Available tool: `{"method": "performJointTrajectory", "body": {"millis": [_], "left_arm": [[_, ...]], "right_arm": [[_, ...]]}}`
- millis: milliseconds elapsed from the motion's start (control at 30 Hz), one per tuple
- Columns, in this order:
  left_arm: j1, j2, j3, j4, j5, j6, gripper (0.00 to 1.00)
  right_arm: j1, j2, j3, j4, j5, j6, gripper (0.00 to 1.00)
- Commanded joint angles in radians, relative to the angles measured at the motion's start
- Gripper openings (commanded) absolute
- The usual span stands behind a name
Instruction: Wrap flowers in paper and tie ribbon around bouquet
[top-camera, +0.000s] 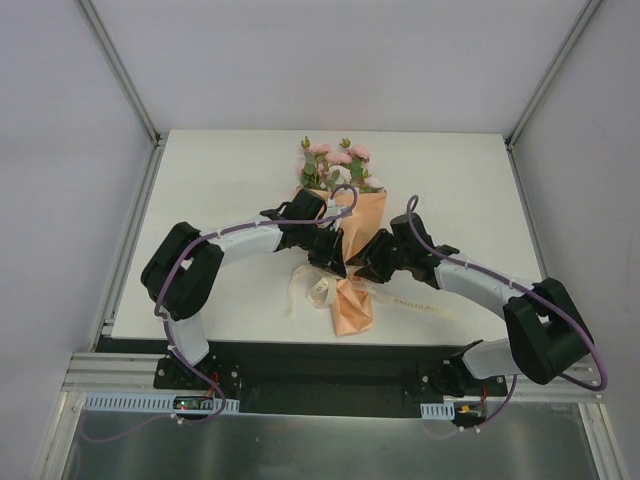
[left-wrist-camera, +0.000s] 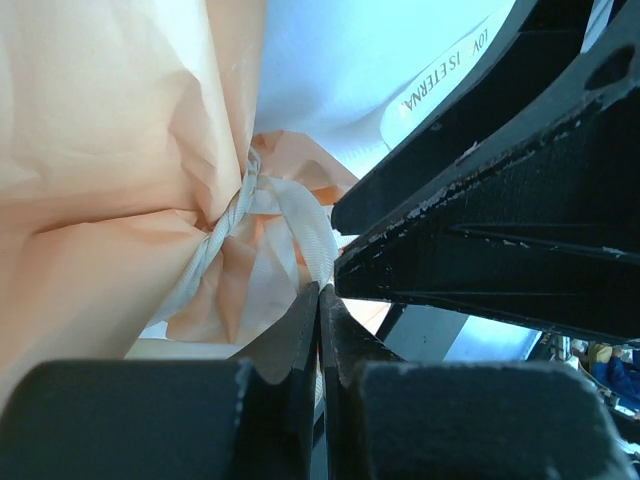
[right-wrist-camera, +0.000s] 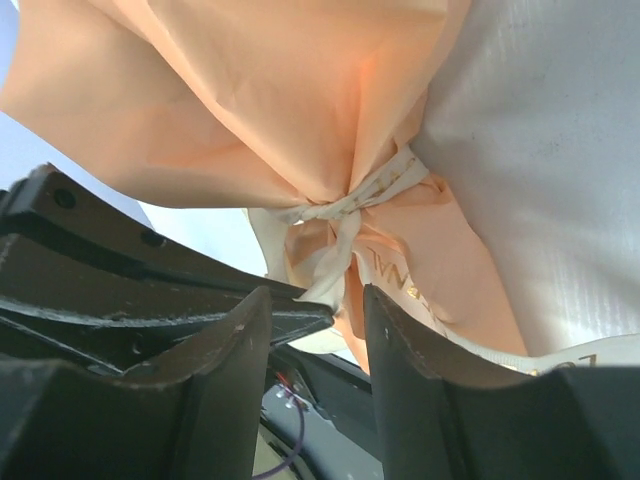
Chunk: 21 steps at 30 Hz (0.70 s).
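The bouquet lies on the white table, with the pink flowers (top-camera: 332, 162) at the far end and the peach paper (top-camera: 357, 235) gathered at a waist. The cream ribbon (right-wrist-camera: 350, 203) is tied round that waist. My left gripper (left-wrist-camera: 320, 291) is shut on a ribbon strand (left-wrist-camera: 303, 222) that hangs from the knot. My right gripper (right-wrist-camera: 316, 294) is open, and its fingers straddle that strand and the left gripper's tips just below the knot. In the top view, the left gripper (top-camera: 334, 262) and the right gripper (top-camera: 363, 268) meet at the waist. The stems are hidden in the paper.
Loose ribbon is bunched on the table left of the paper's tail (top-camera: 318, 290). A printed ribbon end (top-camera: 428, 304) trails to the right. The table's near edge (top-camera: 300, 343) lies just below the bouquet. White walls close in the sides and back.
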Motion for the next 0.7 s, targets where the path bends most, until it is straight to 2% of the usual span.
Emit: {"method": "performJointTrajectory", "body": {"millis": [0, 267, 400, 500, 633, 667], "left_arm": [[-0.007, -0.054, -0.009, 0.027, 0.033, -0.004, 0.0], [-0.005, -0.057, -0.007, 0.041, 0.049, -0.01, 0.0], [-0.008, -0.05, -0.007, 0.042, 0.059, -0.013, 0.0], [-0.008, -0.047, -0.007, 0.045, 0.067, -0.013, 0.01], [-0.01, -0.055, -0.019, 0.049, 0.067, -0.007, 0.11], [-0.011, -0.061, -0.026, 0.047, 0.066, -0.007, 0.16]], "right_arm": [[-0.013, 0.015, 0.004, 0.056, 0.001, 0.102, 0.45], [-0.014, 0.069, 0.001, 0.056, -0.021, 0.123, 0.45], [-0.013, 0.092, 0.012, 0.065, -0.04, 0.128, 0.41], [-0.009, 0.103, 0.015, 0.079, -0.045, 0.137, 0.31], [-0.011, 0.108, 0.015, 0.122, -0.054, 0.142, 0.19], [-0.009, 0.106, 0.012, 0.125, -0.053, 0.14, 0.1]]}}
